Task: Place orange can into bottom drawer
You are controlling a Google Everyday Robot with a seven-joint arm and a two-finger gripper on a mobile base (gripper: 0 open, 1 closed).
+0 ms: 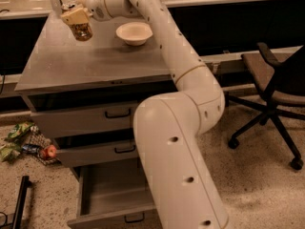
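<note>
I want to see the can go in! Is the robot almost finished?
About halfway. Done: the bottom drawer is pulled open. In hand: the gripper is shut on the orange can, up at the far left of the cabinet top, left of the cream bowl. Left: carrying the can down and letting go inside the drawer.

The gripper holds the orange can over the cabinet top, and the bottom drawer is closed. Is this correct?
No: the camera view shows the bottom drawer pulled open. The gripper does hold the orange can over the cabinet top.
</note>
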